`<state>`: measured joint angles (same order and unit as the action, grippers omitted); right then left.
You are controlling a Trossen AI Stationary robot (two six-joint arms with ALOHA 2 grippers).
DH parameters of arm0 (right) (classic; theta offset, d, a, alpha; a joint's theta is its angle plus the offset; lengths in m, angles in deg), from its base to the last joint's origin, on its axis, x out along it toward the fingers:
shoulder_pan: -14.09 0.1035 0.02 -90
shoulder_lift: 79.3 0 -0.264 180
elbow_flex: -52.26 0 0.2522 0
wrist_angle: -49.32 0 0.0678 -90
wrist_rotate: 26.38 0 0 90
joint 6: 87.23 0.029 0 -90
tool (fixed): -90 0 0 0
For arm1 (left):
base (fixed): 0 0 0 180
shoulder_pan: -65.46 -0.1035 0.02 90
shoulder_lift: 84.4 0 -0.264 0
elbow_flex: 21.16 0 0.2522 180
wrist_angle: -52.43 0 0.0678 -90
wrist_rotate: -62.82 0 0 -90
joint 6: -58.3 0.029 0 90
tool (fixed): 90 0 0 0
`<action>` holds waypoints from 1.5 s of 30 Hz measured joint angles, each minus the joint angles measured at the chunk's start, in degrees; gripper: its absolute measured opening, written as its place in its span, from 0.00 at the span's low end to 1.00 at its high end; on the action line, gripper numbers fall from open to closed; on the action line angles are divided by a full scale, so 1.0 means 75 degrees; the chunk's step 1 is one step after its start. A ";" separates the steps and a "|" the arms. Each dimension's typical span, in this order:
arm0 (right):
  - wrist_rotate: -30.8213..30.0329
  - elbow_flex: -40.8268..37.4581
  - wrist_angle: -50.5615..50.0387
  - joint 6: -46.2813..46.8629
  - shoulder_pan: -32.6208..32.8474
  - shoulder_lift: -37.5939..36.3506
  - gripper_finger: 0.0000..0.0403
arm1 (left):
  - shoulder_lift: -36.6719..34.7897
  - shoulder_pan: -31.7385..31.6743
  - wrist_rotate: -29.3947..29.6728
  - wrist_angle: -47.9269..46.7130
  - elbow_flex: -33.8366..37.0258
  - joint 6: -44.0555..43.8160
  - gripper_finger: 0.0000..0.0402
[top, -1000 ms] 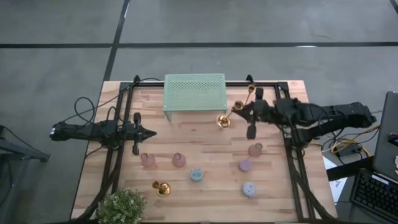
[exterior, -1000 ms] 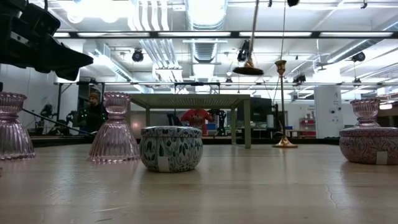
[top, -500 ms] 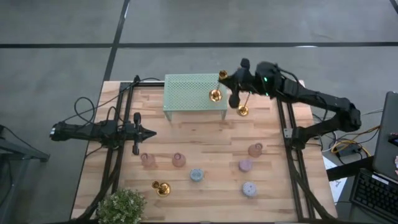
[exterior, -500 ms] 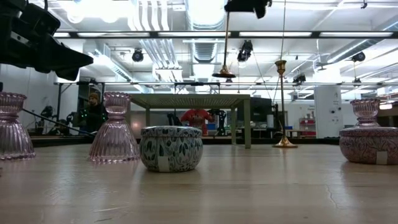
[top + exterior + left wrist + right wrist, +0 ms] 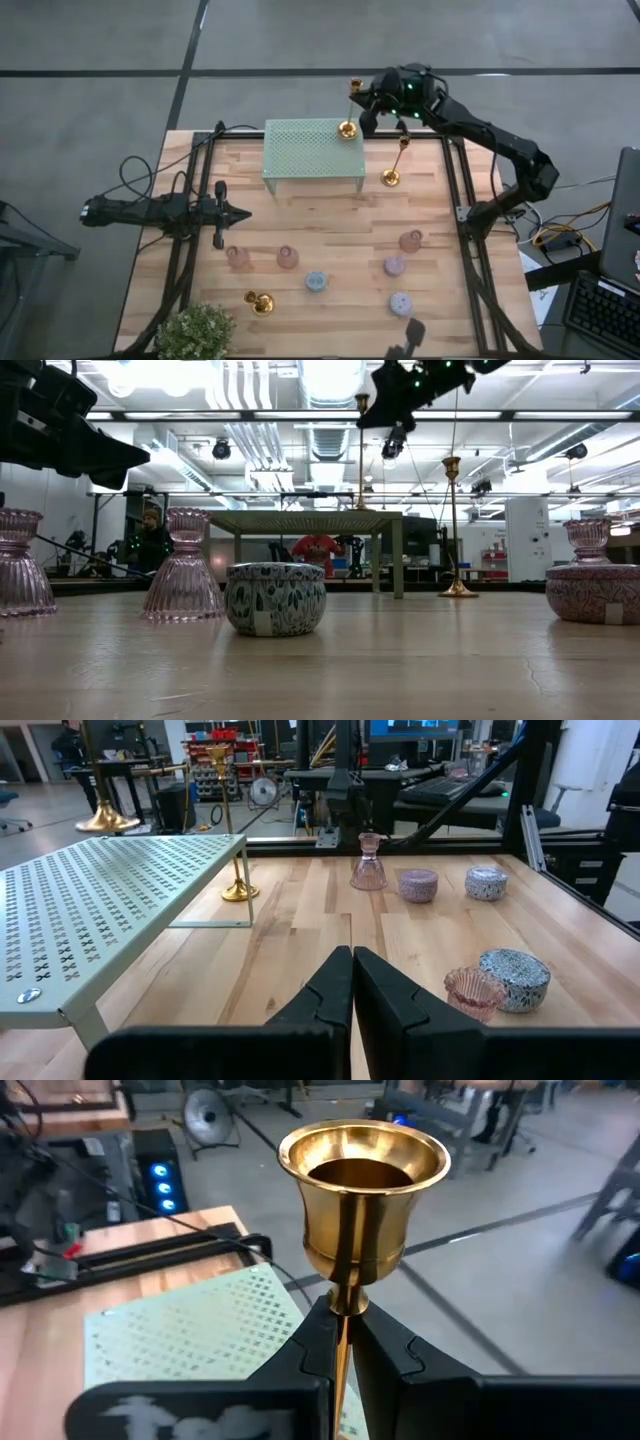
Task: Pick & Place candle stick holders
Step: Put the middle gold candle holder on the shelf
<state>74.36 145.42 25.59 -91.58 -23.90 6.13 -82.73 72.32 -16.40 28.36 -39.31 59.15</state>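
The right gripper (image 5: pixel 362 108) pinches the thin stem of a tall shiny gold candlestick (image 5: pixel 349 115), which stands almost straight up. Its round base hovers just over the far right corner of the pale green metal shelf with holes (image 5: pixel 312 148), right under the gripper. The left gripper (image 5: pixel 351 982) waits far away, pressed together.

The middle of the bench (image 5: pixel 320 225) lies bare between the green perforated shelf (image 5: pixel 312 148) and the row of pink glass holders (image 5: pixel 238 257) and tins (image 5: pixel 316 281). An upright gold candlestick (image 5: pixel 391 177) stands just beside the shelf's right legs. Another candlestick (image 5: pixel 261 302) stands near the potted plant (image 5: pixel 196 331) at the front left corner. The left tool (image 5: pixel 243 214) hovers left of centre.
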 joint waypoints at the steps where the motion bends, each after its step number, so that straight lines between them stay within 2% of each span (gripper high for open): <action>1: 0.0155 0.0010 0.0055 0.0081 -0.0081 0.0086 0.03 | -0.0001 0.0000 0.0001 0.0000 0.0000 0.0001 0.04; 4: 0.0401 0.0014 0.0228 0.0243 -0.0245 0.0280 0.03 | -0.0002 0.0000 0.0000 0.0000 0.0000 0.0000 0.04; 14: 0.0393 0.0014 0.0393 0.0315 -0.0601 0.0344 0.03 | -0.0001 0.0000 0.0000 0.0000 0.0000 0.0001 0.04; 33: 0.0442 0.0011 0.0449 0.0311 -0.0648 0.0574 0.04 | -0.0001 0.0000 0.0000 0.0002 0.0000 0.0002 0.04; 45: 0.0439 -0.0001 0.0401 0.0325 -0.0637 0.0574 0.20 | -0.0001 0.0000 0.0000 0.0001 0.0000 0.0001 0.04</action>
<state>77.65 145.41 28.60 -89.14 -28.68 10.44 -82.73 72.32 -16.40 28.38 -39.31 59.15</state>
